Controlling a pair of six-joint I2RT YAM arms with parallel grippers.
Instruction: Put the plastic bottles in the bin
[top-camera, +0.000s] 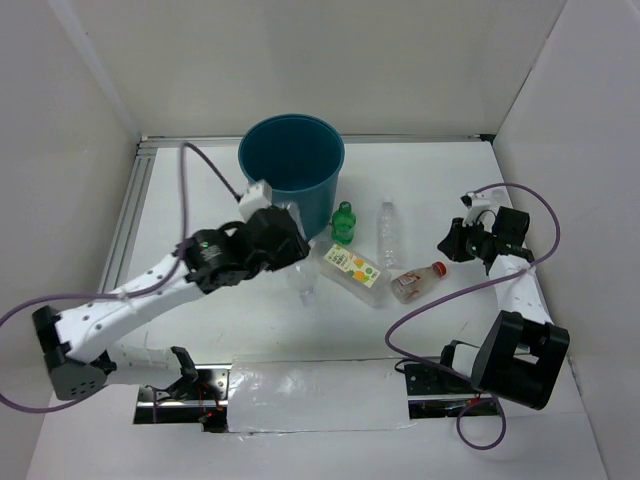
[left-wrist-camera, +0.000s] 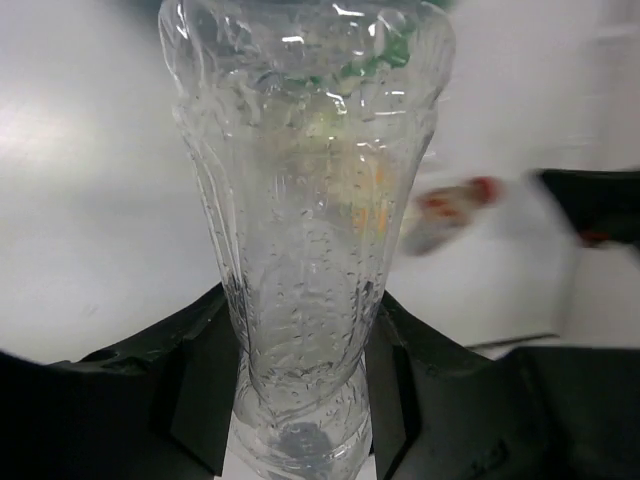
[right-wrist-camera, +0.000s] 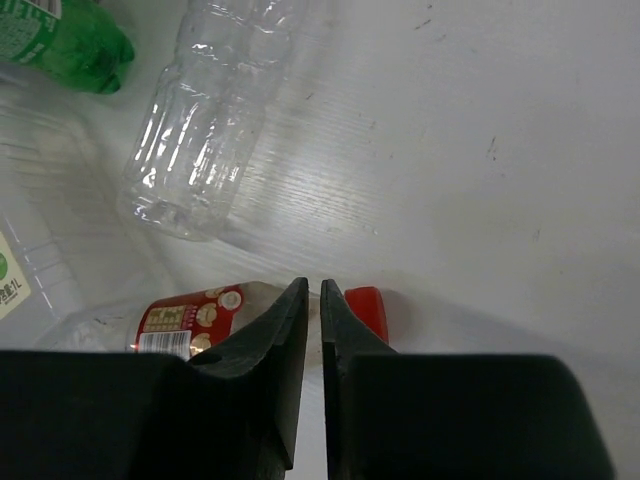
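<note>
The left pincer (left-wrist-camera: 305, 405) clamps a clear bottle (left-wrist-camera: 310, 230) near its lower end; that bottle is held clear of the surface (top-camera: 430, 190). The bin (top-camera: 300, 195) stands upright just behind it. A green bottle (top-camera: 343, 222), labelled bottle (top-camera: 352, 267), second clear bottle (top-camera: 388, 232) and red-capped bottle (top-camera: 418, 280) lie rightward. The right pincer (right-wrist-camera: 321, 300) is nearly closed and empty, above the red-capped bottle.

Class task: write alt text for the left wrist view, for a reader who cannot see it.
A clear water bottle, beaded with droplets, fills the frame, clamped between the dark jaws of the left gripper. Behind it, blurred, a red-capped bottle lies on the white table.
</note>
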